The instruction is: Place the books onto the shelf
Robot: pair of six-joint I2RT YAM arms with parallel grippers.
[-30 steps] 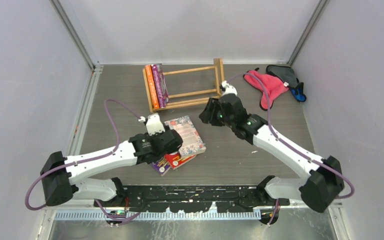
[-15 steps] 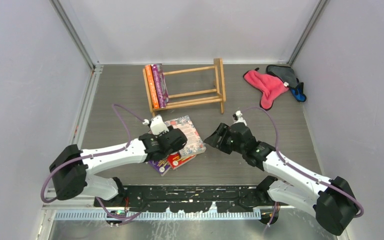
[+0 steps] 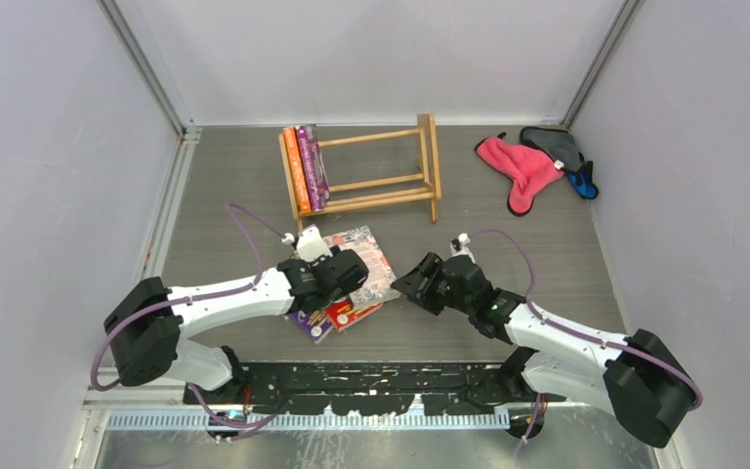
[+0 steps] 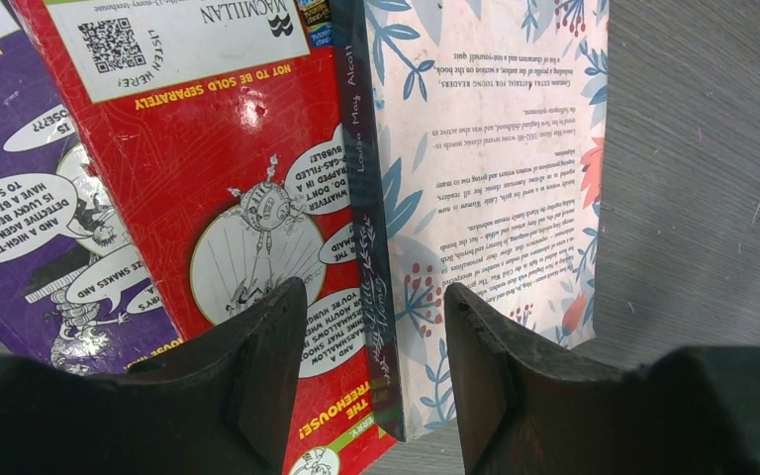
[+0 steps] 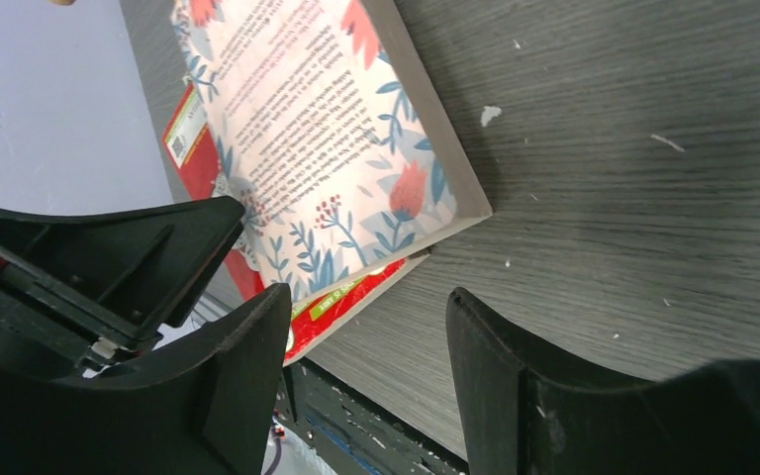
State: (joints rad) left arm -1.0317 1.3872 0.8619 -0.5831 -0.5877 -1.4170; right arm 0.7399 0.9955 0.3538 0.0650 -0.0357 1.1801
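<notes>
The table [image 3: 508, 244] carries the wooden shelf [image 3: 431, 161] near the middle of its far edge. An orange book [image 3: 296, 171] and a purple-spined book [image 3: 311, 166] stand upright at the shelf's left end. Three more books lie stacked toward the near edge: a floral book [image 4: 495, 148] on top, a red book [image 4: 228, 148] under it, and a purple cartoon book [image 4: 10, 198] lowest. The left gripper [image 4: 374, 297] hangs over this stack, its jaws partway apart on either side of the floral book's dark spine. The right gripper [image 5: 368, 297], its jaws apart and empty, sits low just beside the floral book's right corner.

left hand [image 4: 371, 302]: jaws apart | right hand [image 5: 366, 302]: jaws apart
</notes>
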